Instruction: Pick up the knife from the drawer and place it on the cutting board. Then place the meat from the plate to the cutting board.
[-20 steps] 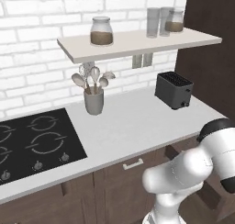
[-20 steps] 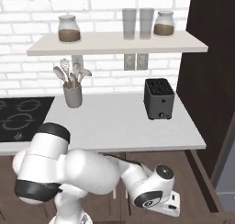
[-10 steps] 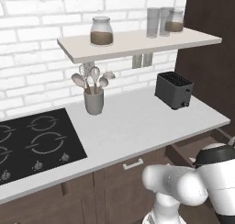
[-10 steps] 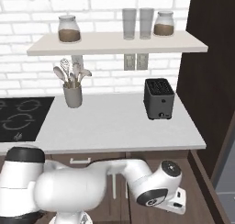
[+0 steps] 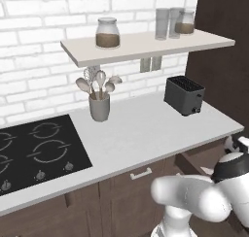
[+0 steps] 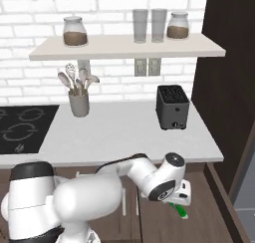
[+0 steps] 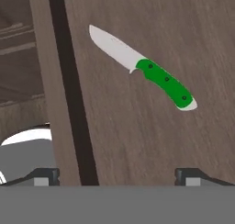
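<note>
The knife (image 7: 156, 71), with a green handle and a pointed silver blade, lies flat on the wooden floor of the open drawer (image 7: 137, 140). Its blade points to the upper left in the hand view. My gripper (image 7: 117, 176) is open and hovers above the drawer, short of the knife, one fingertip at each side of it and nothing between them. From the right base view the gripper (image 6: 182, 201) hangs low in front of the counter, over the drawer (image 6: 221, 192), with the knife's green handle (image 6: 180, 211) just below it. The cutting board, plate and meat are out of view.
The drawer's side wall (image 7: 59, 90) runs close along one fingertip. On the counter stand a black toaster (image 6: 173, 107) and a utensil holder (image 6: 78, 101), with a cooktop (image 5: 34, 151) at the left. A shelf (image 6: 124, 47) carries jars. A dark tall cabinet (image 6: 229, 62) borders the right.
The arm has moved the gripper slightly higher in the right base view, still over the open drawer. The gripper has stayed open.
</note>
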Available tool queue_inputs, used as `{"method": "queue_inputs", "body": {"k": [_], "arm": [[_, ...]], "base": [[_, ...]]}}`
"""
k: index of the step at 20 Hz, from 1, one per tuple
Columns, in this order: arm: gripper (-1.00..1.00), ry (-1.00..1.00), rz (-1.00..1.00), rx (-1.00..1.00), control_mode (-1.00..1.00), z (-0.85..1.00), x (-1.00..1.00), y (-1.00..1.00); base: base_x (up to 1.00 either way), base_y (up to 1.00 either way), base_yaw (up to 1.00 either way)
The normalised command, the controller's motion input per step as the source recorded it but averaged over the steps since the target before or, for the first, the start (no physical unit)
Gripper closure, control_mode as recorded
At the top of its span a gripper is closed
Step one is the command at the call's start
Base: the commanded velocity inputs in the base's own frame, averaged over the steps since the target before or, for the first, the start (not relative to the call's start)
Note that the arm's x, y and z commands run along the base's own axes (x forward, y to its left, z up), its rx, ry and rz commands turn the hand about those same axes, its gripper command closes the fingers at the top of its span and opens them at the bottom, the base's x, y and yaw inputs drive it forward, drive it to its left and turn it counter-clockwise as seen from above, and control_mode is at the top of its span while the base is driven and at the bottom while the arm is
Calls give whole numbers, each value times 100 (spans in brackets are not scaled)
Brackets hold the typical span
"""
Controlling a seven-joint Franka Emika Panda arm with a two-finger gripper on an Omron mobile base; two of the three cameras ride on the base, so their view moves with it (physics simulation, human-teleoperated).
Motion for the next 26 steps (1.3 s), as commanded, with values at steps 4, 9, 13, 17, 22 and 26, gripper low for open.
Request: {"method": "queue_inputs", "body": {"k": [4, 9, 13, 17, 22, 26], "arm": [[-100, 1, 14, 0, -100, -26, 4, -8], [-100, 0, 1, 0, -100, -30, 18, -16], [-100, 0, 0, 0, -100, -17, 20, -36], [-100, 10, 0, -3, -100, -11, 17, -40], [-100, 17, 3, -1, -100, -21, 18, -19], [-100, 5, 2, -1, -100, -42, 7, 0]], "base": [[0, 0, 0], [0, 0, 0], [0, 0, 0], [0, 0, 0], [0, 0, 0], [0, 0, 0]]}}
